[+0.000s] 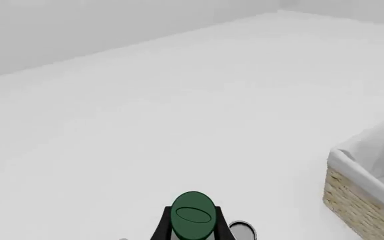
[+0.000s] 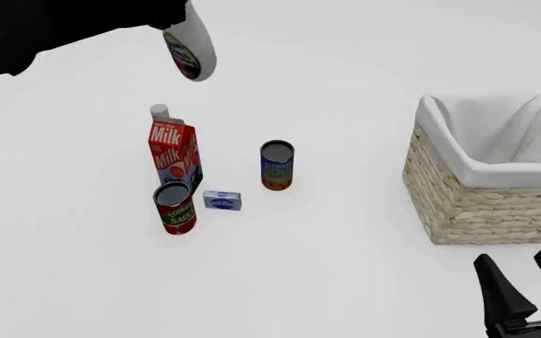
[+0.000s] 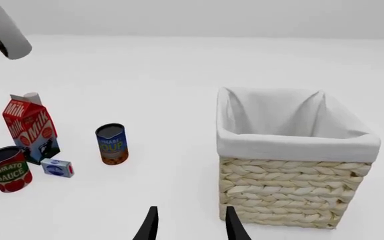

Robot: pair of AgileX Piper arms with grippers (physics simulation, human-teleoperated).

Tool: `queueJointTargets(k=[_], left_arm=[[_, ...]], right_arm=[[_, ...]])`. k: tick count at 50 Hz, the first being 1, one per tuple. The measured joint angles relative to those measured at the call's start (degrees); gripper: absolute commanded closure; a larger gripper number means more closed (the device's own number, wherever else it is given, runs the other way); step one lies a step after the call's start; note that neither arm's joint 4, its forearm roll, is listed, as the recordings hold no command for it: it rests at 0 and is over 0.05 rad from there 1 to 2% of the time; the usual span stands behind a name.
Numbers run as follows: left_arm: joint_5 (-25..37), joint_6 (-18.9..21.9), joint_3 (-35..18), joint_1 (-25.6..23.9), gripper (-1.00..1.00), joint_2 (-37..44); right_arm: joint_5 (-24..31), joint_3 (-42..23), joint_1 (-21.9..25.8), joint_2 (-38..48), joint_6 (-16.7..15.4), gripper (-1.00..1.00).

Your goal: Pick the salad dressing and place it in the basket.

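Left gripper (image 1: pixel 193 235) grasps the white green-capped salad dressing bottle (image 2: pixel 191 49) in the air.
Right gripper (image 2: pixel 526 278) is released near the woven wicker basket (image 2: pixel 468 204).

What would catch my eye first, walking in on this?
Probably the white teardrop bottle with a dark green cap, held in the air by the left pincer above the groceries. Next, the large woven straw-coloured basket with a white cloth liner at right, then the red milk carton.
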Motion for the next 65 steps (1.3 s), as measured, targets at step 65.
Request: queueJointTargets(k=[65], left_arm=[[-8.81,-6.01,16.53,-27.84,1.0,-1.32]], right_arm=[[-1.71,-0.38,2.39,-0.11,-0.32,-1.0]])
